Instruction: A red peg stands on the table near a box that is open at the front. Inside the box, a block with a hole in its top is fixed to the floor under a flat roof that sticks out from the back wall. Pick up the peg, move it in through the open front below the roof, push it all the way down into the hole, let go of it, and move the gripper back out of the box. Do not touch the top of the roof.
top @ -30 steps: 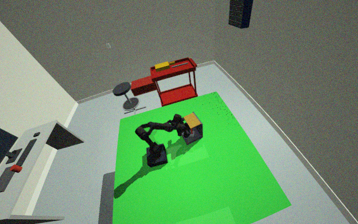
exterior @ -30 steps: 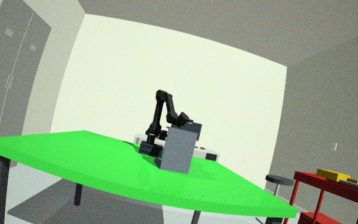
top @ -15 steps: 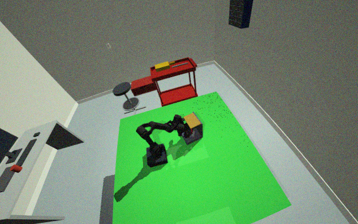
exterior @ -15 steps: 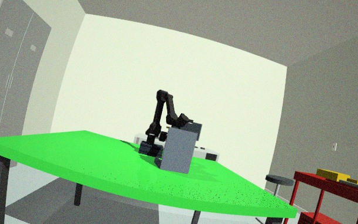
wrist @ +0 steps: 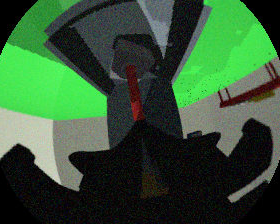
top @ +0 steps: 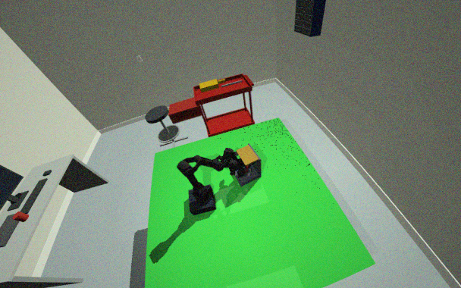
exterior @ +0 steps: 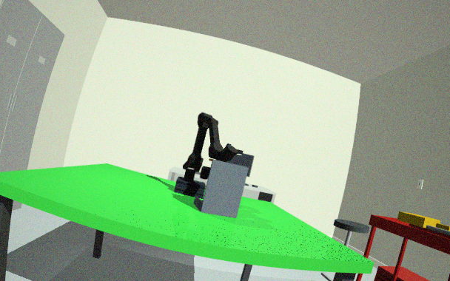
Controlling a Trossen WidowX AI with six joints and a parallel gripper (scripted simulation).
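The red peg (wrist: 134, 92) stands in the wrist view with its lower end at the dark block (wrist: 133, 54) on the box floor; how deep it sits in the hole cannot be told. A small red bit of the peg shows below the roof in the top view. My gripper (wrist: 140, 122) (top: 243, 169) is shut and empty, its fingertips close to the peg's upper end, at the open front of the box (top: 251, 178) (exterior: 224, 188). The orange roof (top: 248, 154) is above. In the exterior view the box's grey wall hides the fingers, peg and block.
The box's side walls rise on both sides of the block. The roof overhangs it, and the wrist stands close beside the roof's edge. The arm's base (top: 202, 201) (exterior: 188, 185) stands on the green table (top: 297, 227) (exterior: 131, 207). A red cart (top: 225, 91) is beyond the table.
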